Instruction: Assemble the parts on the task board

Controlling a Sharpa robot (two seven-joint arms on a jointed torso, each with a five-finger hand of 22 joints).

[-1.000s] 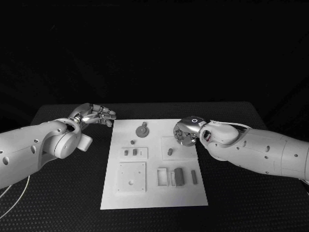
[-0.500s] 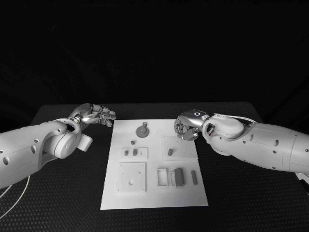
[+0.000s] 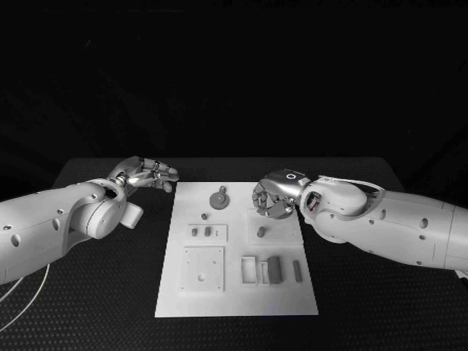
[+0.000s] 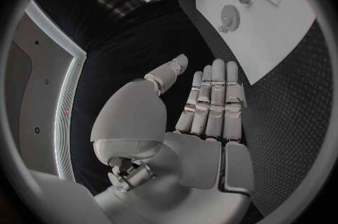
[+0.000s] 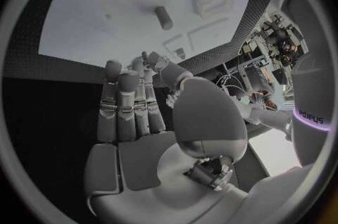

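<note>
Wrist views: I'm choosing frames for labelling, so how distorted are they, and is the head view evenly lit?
Left wrist view: strong fisheye, the task board edge bows into a curve behind the left hand. Right wrist view: same bending, board bright, small parts soft. Head view: straight lines, board brightly lit, table and background dark; right hand shows glints.

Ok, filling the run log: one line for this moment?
left hand: open, beside task board | right hand: open, above board | parts untouched

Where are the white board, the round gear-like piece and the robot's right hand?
task board [image 3: 197,301], head view, bare near corner.
gear-like part [image 3: 219,199], head view, disc centre.
right hand [image 3: 273,197], head view, palm middle.
</note>
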